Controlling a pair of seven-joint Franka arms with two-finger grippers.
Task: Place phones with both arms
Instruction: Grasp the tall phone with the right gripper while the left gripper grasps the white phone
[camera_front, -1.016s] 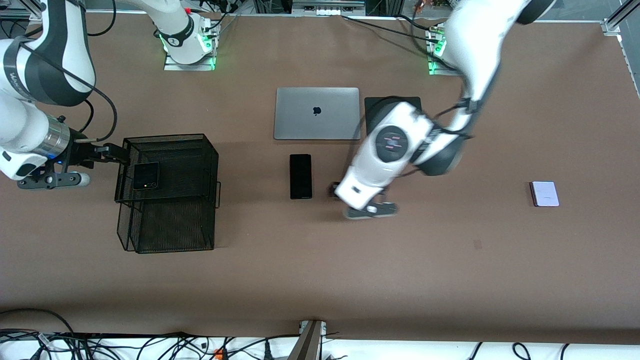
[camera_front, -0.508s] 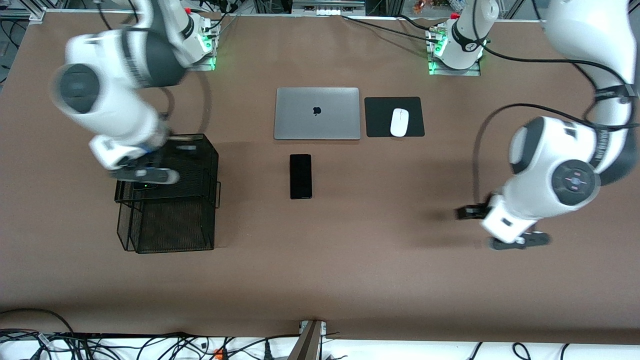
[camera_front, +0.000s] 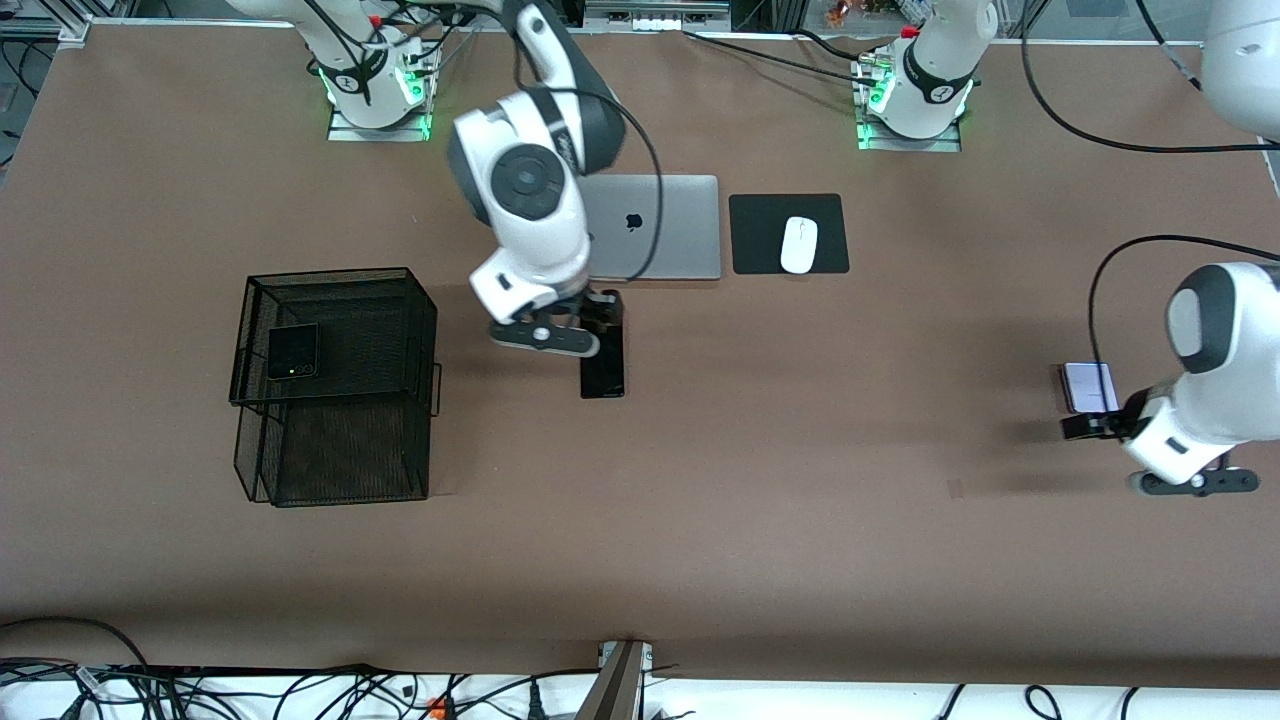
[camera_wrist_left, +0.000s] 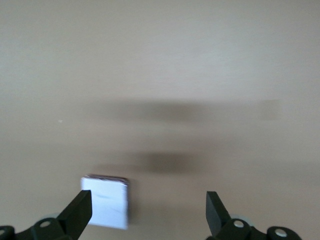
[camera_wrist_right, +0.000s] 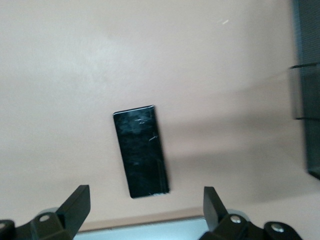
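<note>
The small black flip phone lies on top of the black wire basket toward the right arm's end of the table. The long slim black phone lies on the table just nearer the front camera than the laptop; it also shows in the right wrist view. My right gripper hangs open and empty over its laptop end. The pale lavender-white phone lies toward the left arm's end of the table and shows in the left wrist view. My left gripper is open and empty, well above the table near it.
A closed silver laptop lies at the table's middle, partly covered by my right arm. A white mouse sits on a black pad beside it. The basket's wall shows in the right wrist view.
My right arm left the basket, with the flip phone lying on top, and swung over to the slim black phone. My left arm swept from the table's middle to the lavender-white phone.
</note>
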